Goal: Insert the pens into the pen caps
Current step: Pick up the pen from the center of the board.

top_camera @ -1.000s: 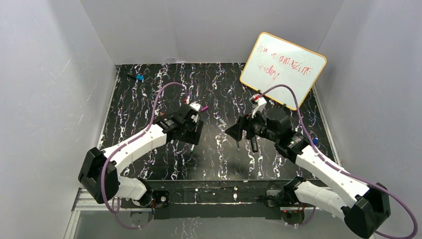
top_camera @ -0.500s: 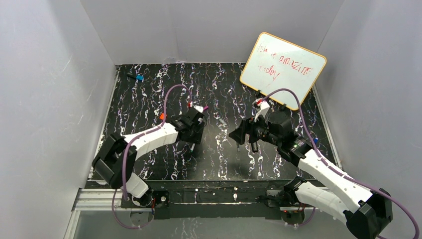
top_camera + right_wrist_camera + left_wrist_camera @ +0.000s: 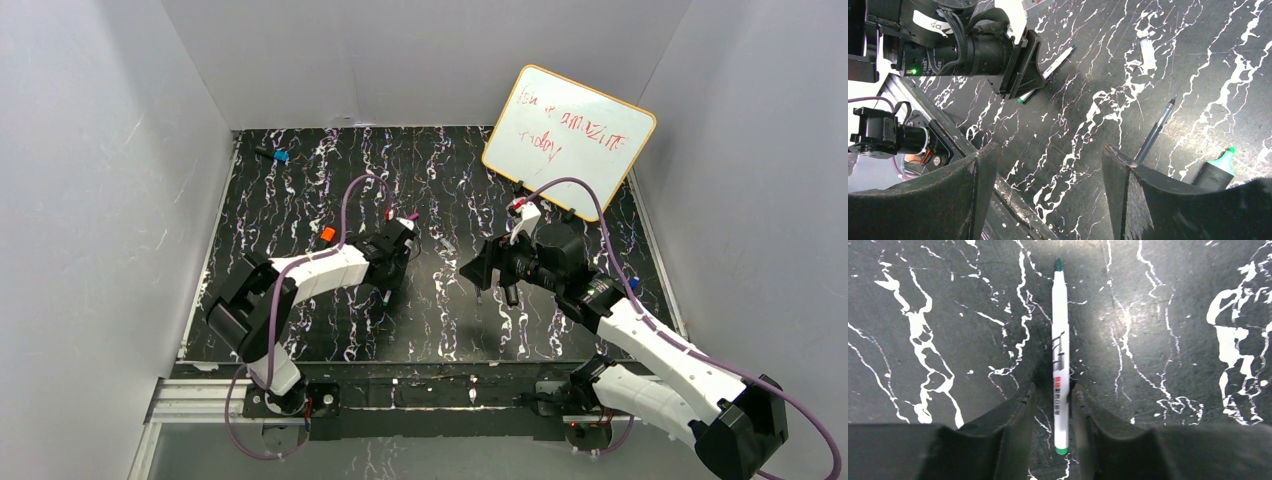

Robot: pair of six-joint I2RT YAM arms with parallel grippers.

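Left gripper [image 3: 1053, 389] narrow, astride white pen [image 3: 1060, 330], slight gap visible on one side; barrel print illegible. Right gripper [image 3: 1049, 150] wide, holding nothing. Whiteboard [image 3: 568, 140]: red handwriting, only "amazing" legible.

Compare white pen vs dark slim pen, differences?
The white pen has a white barrel and green tip; the dark slim pen is all dark. The white pen lies between the left gripper's jaws; the dark slim pen lies free. Both uncapped, flat on the table.

Your left arm [image 3: 320, 268] has folded in toward the counter's middle, baring a small orange plastic cap [image 3: 327, 234]. Its fingers [image 3: 1013, 425] have narrowed around the slim white green-tipped pen [image 3: 1060, 355].
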